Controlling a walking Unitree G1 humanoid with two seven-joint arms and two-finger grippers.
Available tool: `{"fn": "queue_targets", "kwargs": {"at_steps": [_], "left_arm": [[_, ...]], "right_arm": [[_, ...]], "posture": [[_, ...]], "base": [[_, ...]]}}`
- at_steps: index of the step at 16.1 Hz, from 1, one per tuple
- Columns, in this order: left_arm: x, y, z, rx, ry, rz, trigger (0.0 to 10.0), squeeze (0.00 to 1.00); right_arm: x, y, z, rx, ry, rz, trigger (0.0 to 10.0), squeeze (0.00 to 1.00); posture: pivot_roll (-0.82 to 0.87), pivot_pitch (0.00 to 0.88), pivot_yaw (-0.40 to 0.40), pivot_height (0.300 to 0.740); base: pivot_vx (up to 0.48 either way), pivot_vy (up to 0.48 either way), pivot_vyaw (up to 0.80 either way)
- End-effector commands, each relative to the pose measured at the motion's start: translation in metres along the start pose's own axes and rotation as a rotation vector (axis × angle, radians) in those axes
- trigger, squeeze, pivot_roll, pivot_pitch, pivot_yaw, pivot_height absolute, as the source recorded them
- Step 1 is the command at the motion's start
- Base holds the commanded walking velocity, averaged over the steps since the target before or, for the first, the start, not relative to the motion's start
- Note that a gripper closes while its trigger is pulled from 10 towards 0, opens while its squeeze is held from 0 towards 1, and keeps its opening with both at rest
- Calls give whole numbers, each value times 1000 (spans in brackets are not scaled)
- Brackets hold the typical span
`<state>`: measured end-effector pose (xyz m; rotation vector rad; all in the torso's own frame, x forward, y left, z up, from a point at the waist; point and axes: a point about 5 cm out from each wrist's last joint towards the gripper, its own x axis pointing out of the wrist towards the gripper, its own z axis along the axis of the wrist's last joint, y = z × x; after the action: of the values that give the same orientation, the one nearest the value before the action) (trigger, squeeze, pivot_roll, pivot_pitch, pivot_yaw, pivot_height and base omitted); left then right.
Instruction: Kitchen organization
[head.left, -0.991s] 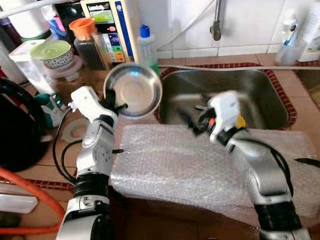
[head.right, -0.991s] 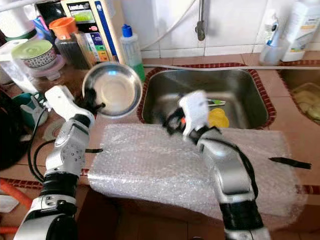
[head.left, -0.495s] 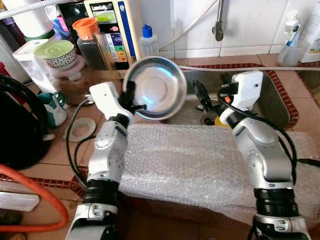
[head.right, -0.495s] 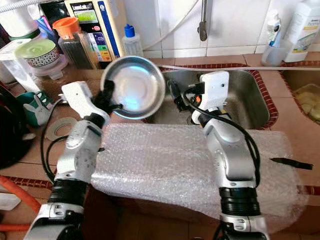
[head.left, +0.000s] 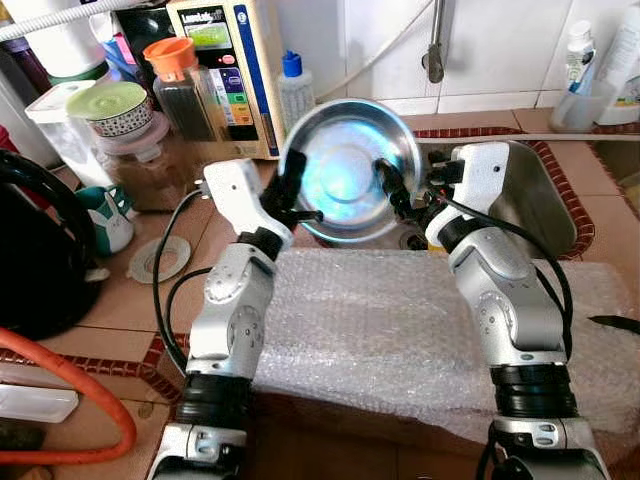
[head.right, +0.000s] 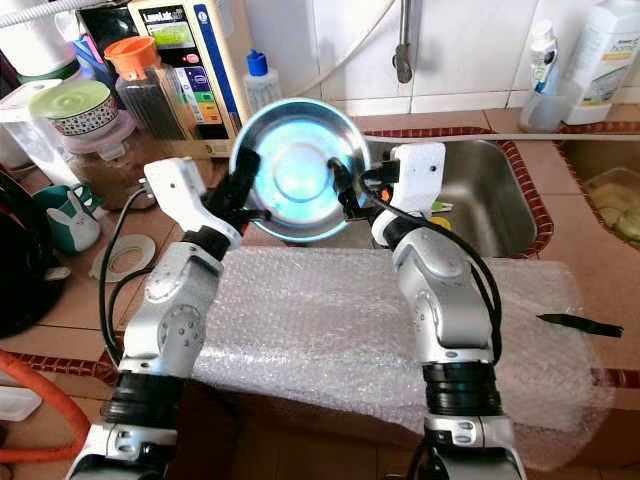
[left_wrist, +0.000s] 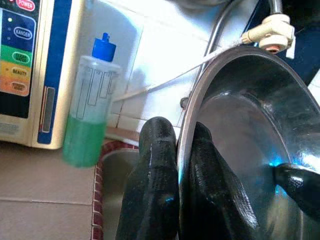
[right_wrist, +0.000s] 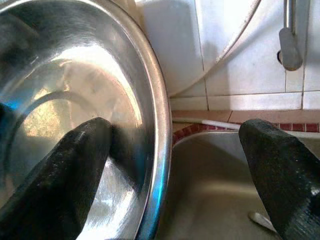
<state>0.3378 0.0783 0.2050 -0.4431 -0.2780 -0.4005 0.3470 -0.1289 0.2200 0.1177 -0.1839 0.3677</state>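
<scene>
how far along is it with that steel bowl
Done: the steel bowl is lifted, left gripper shut on its rim. In hand: the right gripper has its open jaws straddling the opposite rim, not yet closed, above the sink edge. Left: take over the bowl and set it down.

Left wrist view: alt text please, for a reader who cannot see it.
Two black fingers pinch the rim of a tilted steel bowl. Behind stand a blue-capped bottle of green liquid, a white appliance and white wall tiles.
</scene>
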Motion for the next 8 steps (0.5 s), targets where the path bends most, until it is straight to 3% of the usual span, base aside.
{"fn": "queue_targets", "kwargs": {"at_steps": [1,2,3,4,5,7,8], "left_arm": [[-1,-5,4,19,-9,-37,0,0],[-1,-7,4,13,-7,-42,0,0],[-1,-9,4,10,-4,-50,0,0],[-1,-10,3,10,-1,-57,0,0],[-2,-11,3,11,1,-62,0,0],[-3,-12,2,10,5,-65,0,0],[-3,-13,1,11,7,-67,0,0]], "right_arm": [[5,6,-1,14,17,15,10000,0],[6,6,-4,15,34,12,10000,0],[6,6,-7,15,52,5,5137,0],[7,6,-10,18,71,-3,1098,0],[8,8,-11,23,78,1,157,0],[9,16,-14,25,103,30,118,0],[10,23,-15,33,115,58,549,0]], "posture": [[-316,79,162,740],[-317,80,163,740],[-317,80,163,740],[-318,81,164,740],[-320,82,164,740],[-322,83,165,740],[-322,84,166,740]], "base": [[0,0,0],[0,0,0],[0,0,0],[0,0,0],[0,0,0],[0,0,0],[0,0,0]]}}
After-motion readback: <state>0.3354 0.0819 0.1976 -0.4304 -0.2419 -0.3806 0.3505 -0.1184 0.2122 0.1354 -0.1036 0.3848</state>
